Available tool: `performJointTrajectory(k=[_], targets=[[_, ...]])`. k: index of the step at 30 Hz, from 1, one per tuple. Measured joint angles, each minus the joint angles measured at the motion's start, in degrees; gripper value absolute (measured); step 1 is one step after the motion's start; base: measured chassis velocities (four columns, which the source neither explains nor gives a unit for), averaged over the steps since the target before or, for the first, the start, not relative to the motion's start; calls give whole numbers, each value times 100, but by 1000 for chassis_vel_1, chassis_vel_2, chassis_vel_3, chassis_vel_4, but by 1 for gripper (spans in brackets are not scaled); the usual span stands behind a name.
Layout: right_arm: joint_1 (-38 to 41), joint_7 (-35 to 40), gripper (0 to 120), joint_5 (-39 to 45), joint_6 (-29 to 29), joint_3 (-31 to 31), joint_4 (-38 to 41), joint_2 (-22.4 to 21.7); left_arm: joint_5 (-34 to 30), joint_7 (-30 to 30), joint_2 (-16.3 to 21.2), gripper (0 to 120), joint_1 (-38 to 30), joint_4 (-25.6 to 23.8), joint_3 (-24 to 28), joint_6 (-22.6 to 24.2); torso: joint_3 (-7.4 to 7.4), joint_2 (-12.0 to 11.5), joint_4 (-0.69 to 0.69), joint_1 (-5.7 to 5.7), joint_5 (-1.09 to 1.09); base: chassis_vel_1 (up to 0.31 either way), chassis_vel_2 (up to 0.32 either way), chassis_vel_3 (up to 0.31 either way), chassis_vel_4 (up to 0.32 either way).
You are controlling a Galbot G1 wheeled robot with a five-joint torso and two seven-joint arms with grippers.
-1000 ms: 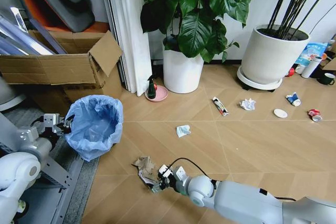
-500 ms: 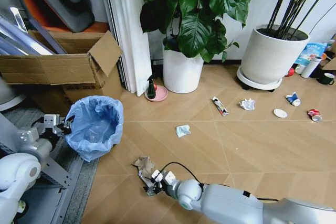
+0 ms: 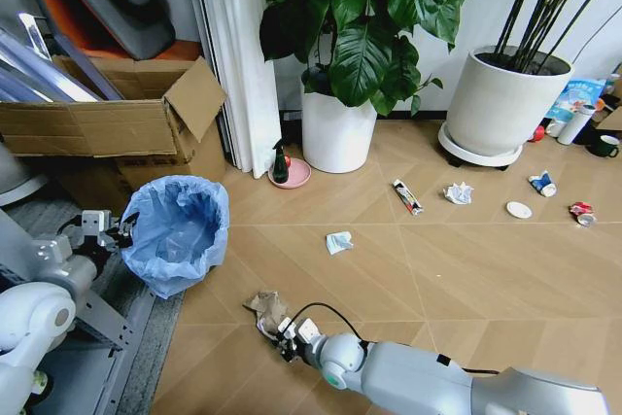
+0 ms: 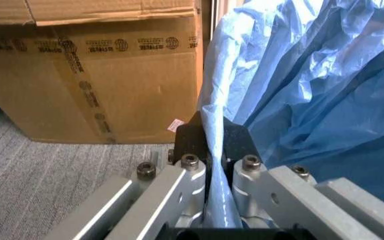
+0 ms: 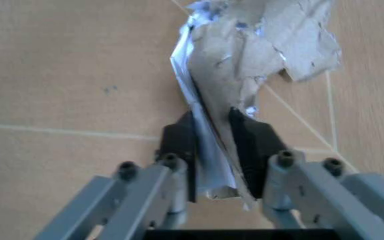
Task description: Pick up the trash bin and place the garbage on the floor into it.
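The left gripper [image 4: 213,150] pinches the trash bin [image 3: 177,230] liner's rim. The right gripper's [image 5: 212,145] fingers clamp the tan paper wad [image 3: 266,311] on the floor [image 3: 466,269]. Picking underway; next, lifting it across into the bin.

Landmark: leafy plant in white pot [image 3: 338,131], back centre. Pink dish [image 3: 293,173] with small green bottle [image 3: 280,162] just left of pot. White curtain [image 3: 236,55] further left, open cardboard box [image 3: 117,116] beyond it. Larger white planter [image 3: 496,101] right of pot; tall white bottle [image 3: 577,123] and dark green mug [image 3: 607,146] past that.
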Motion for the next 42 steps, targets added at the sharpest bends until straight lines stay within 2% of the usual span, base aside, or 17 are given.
performJointTrajectory(k=[1,4,17,20,24,25,27,30,32,38,42], targets=[[0,0,15,0,0,0,0,0,0,0,0,0,0,0,0,0,0,0,0,0,0,0,0,0,0],[-37,2,1,5,-3,48,12,-58,1,5,7,0,-6,15,0,-4,0,0,0,0,0,0,0,0,0],[-178,11,0,-34,59,382,271,-176,20,43,6,0,48,16,1,-16,0,0,0,0,1,0,0,0,0],[-270,64,0,-92,81,712,528,-321,31,67,10,0,98,16,8,-24,0,0,1,0,1,0,0,0,0],[-555,157,0,-341,266,1578,1061,-728,39,97,49,0,149,23,73,-32,0,0,0,0,0,0,0,0,0],[-555,157,0,-341,266,1578,1061,-728,39,97,49,0,149,23,73,-32,0,0,0,0,0,0,0,0,0],[-745,184,0,-363,392,2183,1432,-1008,42,106,106,0,119,71,158,-34,0,0,1,0,2,0,0,0,0],[-879,177,0,-368,467,2526,1678,-1191,45,112,139,0,82,103,222,-34,0,0,0,0,0,0,0,0,0],[-1121,97,0,-360,608,3065,2126,-1497,61,122,187,0,-13,167,377,-35,0,0,-1,0,2,0,0,0,0],[-1293,-87,0,-388,751,3522,2518,-1761,116,134,220,0,-46,210,519,-33,0,0,-3,0,0,0,0,0,0],[-1307,-495,0,-438,1087,3963,2956,-1953,138,146,247,0,-248,272,814,-25,0,0,2,0,2,0,0,0,0]])
